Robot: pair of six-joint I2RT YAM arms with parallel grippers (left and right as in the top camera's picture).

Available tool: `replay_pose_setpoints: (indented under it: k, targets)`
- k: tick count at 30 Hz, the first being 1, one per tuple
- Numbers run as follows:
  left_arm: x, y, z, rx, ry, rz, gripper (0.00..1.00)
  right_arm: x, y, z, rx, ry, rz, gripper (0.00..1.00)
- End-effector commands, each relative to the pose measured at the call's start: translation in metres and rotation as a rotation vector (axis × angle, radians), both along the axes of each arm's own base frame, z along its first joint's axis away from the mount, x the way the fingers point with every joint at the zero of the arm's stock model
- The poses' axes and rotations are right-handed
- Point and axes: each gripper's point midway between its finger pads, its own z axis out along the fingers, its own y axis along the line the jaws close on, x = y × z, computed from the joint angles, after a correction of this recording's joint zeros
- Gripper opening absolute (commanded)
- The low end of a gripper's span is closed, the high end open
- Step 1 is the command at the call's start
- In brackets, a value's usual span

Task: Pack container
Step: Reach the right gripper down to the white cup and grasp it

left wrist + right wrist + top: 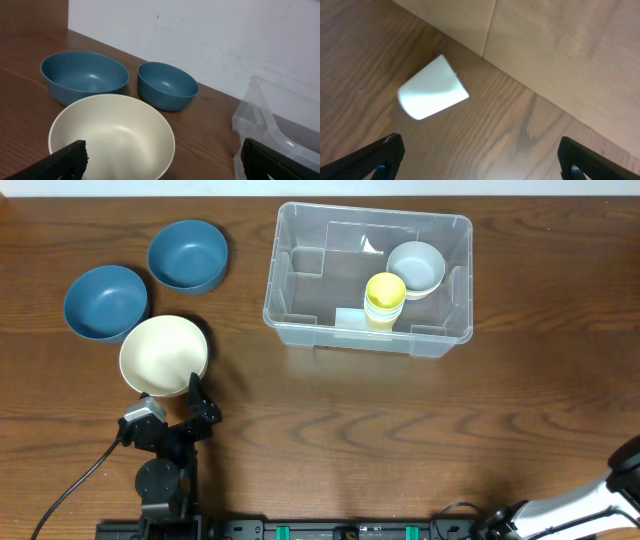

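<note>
You are reaching for the next piece with the right jaws, by my reading. The left jaws are standing wide with nothing between them. The cream bowl is sitting just ahead of and below them, roughly in line with the gap and apart from both fingers. Beyond it, further from the jaws, one blue bowl is lying towards the left finger's side and the other blue bowl nearer the middle.

The container is sitting on the bench well apart from these jaws, off past the right finger. It is already holding a yellow cup and a pale grey bowl.

The right jaws are also gaping wide and empty over a wood surface. A white tapered piece is lying ahead of them, towards the left finger; you cannot tell what it is.

The next move is probably calling for you to bring the right jaws to the white tapered piece, while the left jaws stay still. Then pinch it firmly before lifting, since a smooth side is likely to slip.
</note>
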Motion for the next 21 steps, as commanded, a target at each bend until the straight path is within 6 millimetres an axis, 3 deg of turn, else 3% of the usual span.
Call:
replay_pose_setpoints:
  k: [1, 7, 11, 21]
  targets:
    - [-0.001, 0.003, -0.018, 0.008, 0.052, 0.016, 0.98, 0.008, -0.009, -0.031, 0.071, -0.034, 0.109, 0.99]
    - [-0.001, 0.003, -0.018, 0.008, 0.052, 0.016, 0.98, 0.016, -0.026, -0.078, 0.098, -0.029, 0.203, 0.99]
    - [-0.001, 0.003, -0.018, 0.008, 0.052, 0.016, 0.98, 0.032, -0.037, -0.101, 0.080, -0.076, 0.266, 0.99]
    - [-0.001, 0.003, -0.018, 0.008, 0.052, 0.016, 0.98, 0.085, -0.046, -0.106, -0.117, -0.130, 0.527, 0.99]
